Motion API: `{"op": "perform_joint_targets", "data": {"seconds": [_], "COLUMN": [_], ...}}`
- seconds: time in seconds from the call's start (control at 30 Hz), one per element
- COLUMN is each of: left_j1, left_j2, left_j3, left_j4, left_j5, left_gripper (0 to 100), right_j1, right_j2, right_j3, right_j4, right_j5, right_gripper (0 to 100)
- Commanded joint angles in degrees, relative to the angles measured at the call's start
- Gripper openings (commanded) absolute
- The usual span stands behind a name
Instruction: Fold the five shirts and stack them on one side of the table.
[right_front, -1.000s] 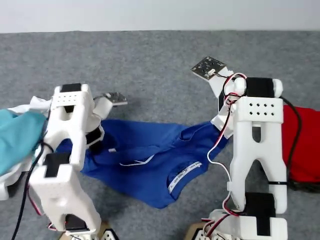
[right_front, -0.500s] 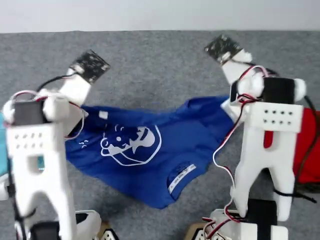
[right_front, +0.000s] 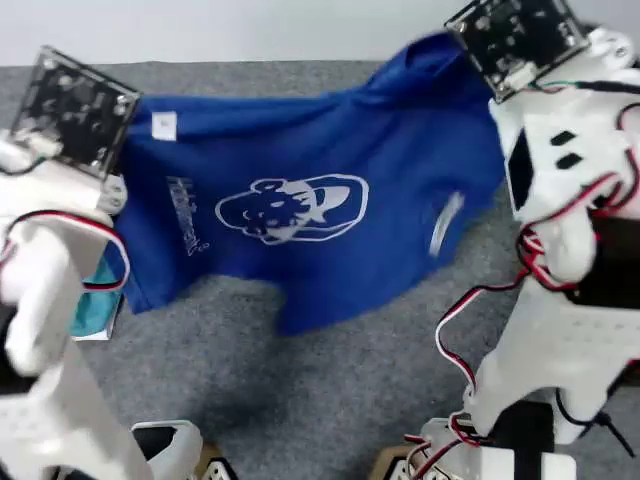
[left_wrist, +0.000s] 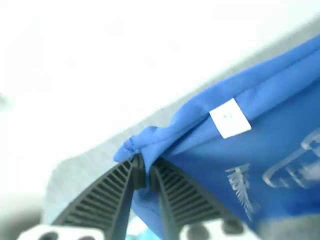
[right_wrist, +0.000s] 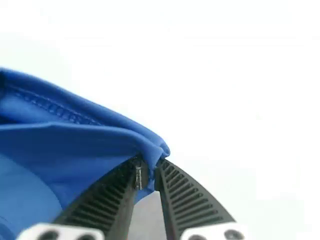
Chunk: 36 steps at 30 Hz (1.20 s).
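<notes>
Two pinch points on one blue T-shirt (right_front: 300, 240), one per arm. Left pincer (left_wrist: 142, 172): closed down tight on a bunched fold of the cloth's edge, close by a small white label (left_wrist: 229, 118). Right pincer (right_wrist: 147, 172): likewise clamped hard on a gathered fold of stitched edge, with nothing else between the ribbed fingers (right_wrist: 185, 200). Cannot tell which corners of the garment these are.

Hangs spread wide above the desk (right_front: 330, 400), stretched from over the desk's left side to over its right, with the white cartoon print (right_front: 290, 208) facing the high camera. Sags below the taut upper edge and seems to clear the grey desk surface at its lowest fold. Shows a neck label (right_front: 445, 225) toward the desk's right side. At the desk's left side, under the left arm, a bit of teal cloth (right_front: 95, 300), probably another garment.

Judged from the drape: light, soft and quite limp, with no stiffness to keep a crease unaided. Likely to droop, twist or slide out if gripped by a single thin layer. Better taken at hems, seams or bunched corners, where doubled cloth gives the ribs some bite. Needs both grips level and evenly tensioned to lay flat on the desk for folding.
</notes>
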Motion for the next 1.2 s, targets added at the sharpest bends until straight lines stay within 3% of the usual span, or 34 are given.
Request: {"op": "perform_joint_targets", "data": {"seconds": [0.0, 0.3, 0.47, 0.67, 0.87, 1.17], "left_j1": [-0.35, -0.35, -0.35, -0.44, -0.44, -0.35], "left_j2": [-1.41, -1.85, -1.93, -4.04, -13.63, -27.16], "left_j3": [-6.46, -19.65, -22.37, -26.15, -15.78, 15.16], "left_j4": [-2.46, -2.99, 2.9, 5.63, 5.63, 5.45], "left_j5": [0.62, -0.7, -4.31, -4.31, -4.48, -7.3], "left_gripper": [1, 0, 0, 0, 0, 0], "right_j1": [0.4, 0.92, 1.27, 10.42, 15.16, 15.16], "right_j2": [-2.24, -2.24, -2.24, -2.33, -5.85, -5.23], "right_j3": [-7.03, -21.8, -30.24, -37.89, -39.56, -34.2], "right_j4": [-2.77, 0.22, 4.7, 5.85, 10.15, 22.29], "right_j5": [3.69, 10.29, 11.25, 11.25, 12.22, 14.86], "right_gripper": [1.0, 1.0, 1.0, 1.0, 1.0, 1.0]}}
